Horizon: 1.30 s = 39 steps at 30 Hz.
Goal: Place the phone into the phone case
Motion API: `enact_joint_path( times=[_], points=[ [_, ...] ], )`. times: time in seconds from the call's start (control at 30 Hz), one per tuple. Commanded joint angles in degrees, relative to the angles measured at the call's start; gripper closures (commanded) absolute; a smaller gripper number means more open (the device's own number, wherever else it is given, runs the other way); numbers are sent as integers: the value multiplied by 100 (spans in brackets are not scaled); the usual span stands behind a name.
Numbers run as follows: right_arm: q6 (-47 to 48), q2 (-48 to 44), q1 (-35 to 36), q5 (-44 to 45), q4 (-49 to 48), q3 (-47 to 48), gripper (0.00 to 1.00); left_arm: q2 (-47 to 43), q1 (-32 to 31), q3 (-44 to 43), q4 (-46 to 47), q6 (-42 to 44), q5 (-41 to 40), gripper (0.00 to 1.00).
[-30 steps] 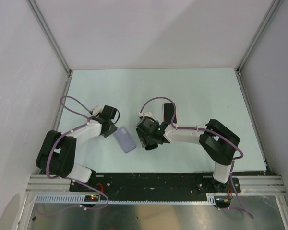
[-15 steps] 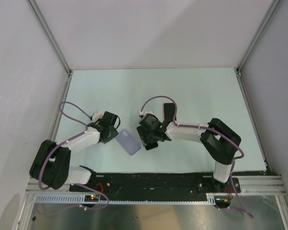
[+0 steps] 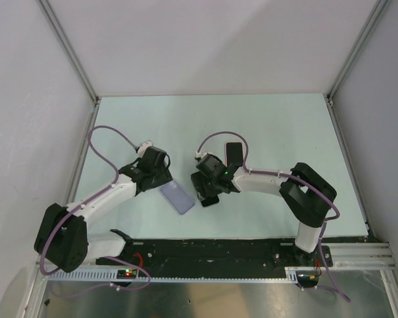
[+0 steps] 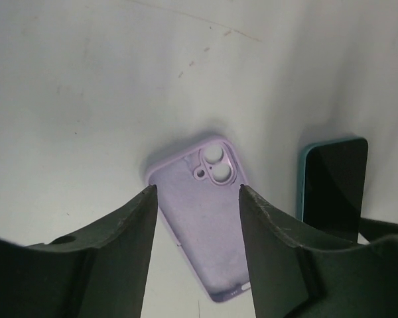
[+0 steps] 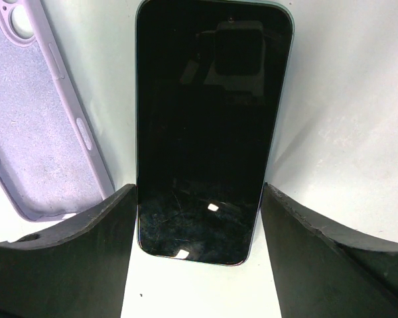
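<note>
- The phone case (image 3: pixel 178 197) is lilac and lies open side up with nothing in it. Its camera cut-out (image 4: pixel 215 165) is visible in the left wrist view.
- The case sits on the desk (image 3: pixel 278 126) at an angle, closer to the near edge than to the far edge and slightly left of mid-width.
- The phone (image 5: pixel 209 132) lies flat and screen up just beside the case, on the side toward the right edge. A narrow strip of desk separates them. The screen is dark and the phone's rim is teal.
- Left gripper (image 4: pixel 197 195): the fingers are spread, and the case shows in the gap between them. It grips nothing. It does not touch the case.
- Right gripper (image 5: pixel 198 192): the fingers are closed on either side of one end of the phone. It grips the phone by its edges.
- The desk surface is pale green with faint scuff marks (image 4: pixel 205 50).
- Plain white walls (image 3: pixel 205 40) enclose the left, far and right edges, with metal posts (image 3: pixel 69 46) at the far corners.
- A metal rail (image 3: pixel 212 252) along the near edge carries both arm bases. A purple cable (image 3: pixel 113 136) runs along each arm.
</note>
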<state>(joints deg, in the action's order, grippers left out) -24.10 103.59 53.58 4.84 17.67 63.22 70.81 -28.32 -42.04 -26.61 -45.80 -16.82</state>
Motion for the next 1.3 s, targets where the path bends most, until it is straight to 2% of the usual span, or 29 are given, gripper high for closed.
enact_joint_path(
  times=[0.0,0.13,0.33,0.43,0.57,0.73,0.93,1.27],
  points=[
    [28,-159,-92,27,-20,-128,53,30,-133,-140,-42,-3,355,44],
    [-13,-172,-132,47,-31,-164,53,154,-308,-184,-48,-436,334,48],
    [-50,-206,-160,52,-59,-214,53,305,-862,-45,-56,-1851,-127,50],
    [-47,-250,-171,52,-69,-239,53,412,-999,-77,-63,-2238,-250,50],
    [-30,-355,-180,67,-64,-287,53,326,-996,-174,-228,-2255,-532,50],
    [32,-507,-147,63,-86,-301,53,-297,-520,83,-478,-2107,-712,49],
    [156,-600,40,-21,-223,-224,53,-1060,-276,867,-603,-2375,-770,56],
    [345,-377,427,208,39,386,53,-1219,-195,1445,-606,-2637,-708,68]
  ],
)
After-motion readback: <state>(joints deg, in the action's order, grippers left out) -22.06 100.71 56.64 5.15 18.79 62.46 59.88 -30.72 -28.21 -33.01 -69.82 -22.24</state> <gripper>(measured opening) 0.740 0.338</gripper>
